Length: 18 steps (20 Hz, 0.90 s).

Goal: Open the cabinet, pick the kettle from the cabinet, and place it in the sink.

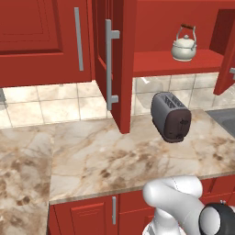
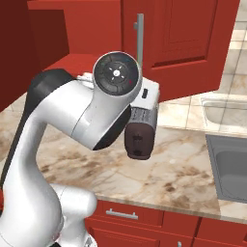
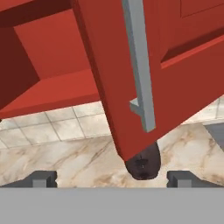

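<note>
Even, bright rendered light with no glare or blur; the toaster (image 1: 171, 117) casts a soft shadow on the marble desk (image 1: 105, 160), and the cabinet (image 3: 52, 57) interior darkens toward its side wall

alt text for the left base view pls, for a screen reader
A cream kettle sits on the red shelf of an open cabinet, its left door swung out over a marble counter. Below the shelf a grey and brown toaster stands on the counter; a sink corner shows at right.
</note>
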### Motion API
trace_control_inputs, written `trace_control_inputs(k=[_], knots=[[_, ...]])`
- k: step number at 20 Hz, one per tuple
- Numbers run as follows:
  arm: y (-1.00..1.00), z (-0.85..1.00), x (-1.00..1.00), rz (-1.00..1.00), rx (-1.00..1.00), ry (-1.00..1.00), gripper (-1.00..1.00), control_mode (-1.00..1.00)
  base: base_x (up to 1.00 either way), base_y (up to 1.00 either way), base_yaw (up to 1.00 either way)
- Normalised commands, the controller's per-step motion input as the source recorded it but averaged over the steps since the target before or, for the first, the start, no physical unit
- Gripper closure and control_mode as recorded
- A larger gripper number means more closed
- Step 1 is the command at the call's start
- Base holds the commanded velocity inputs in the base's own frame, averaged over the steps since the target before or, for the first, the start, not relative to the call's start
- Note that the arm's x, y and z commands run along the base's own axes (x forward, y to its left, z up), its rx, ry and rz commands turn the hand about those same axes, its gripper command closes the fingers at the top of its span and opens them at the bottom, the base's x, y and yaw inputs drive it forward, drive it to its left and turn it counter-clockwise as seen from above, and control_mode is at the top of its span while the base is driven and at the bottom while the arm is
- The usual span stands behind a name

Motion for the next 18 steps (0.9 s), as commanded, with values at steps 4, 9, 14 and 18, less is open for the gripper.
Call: trace_control_inputs(k=[4,9,14,18], knots=[[0.42,-0.04,-0.12,-0.13,0.00,0.03,-1.00,-1.00,0.00,0.00,0.00],[0.40,0.00,-0.11,-0.15,0.03,0.08,-1.00,-1.00,0.00,0.00,0.00],[0.36,0.00,-0.01,-0.13,0.09,0.04,-1.00,-1.00,0.00,0.00,0.00],[0.33,0.00,0.08,-0.14,0.13,0.14,-1.00,-1.00,0.00,0.00,0.00]])
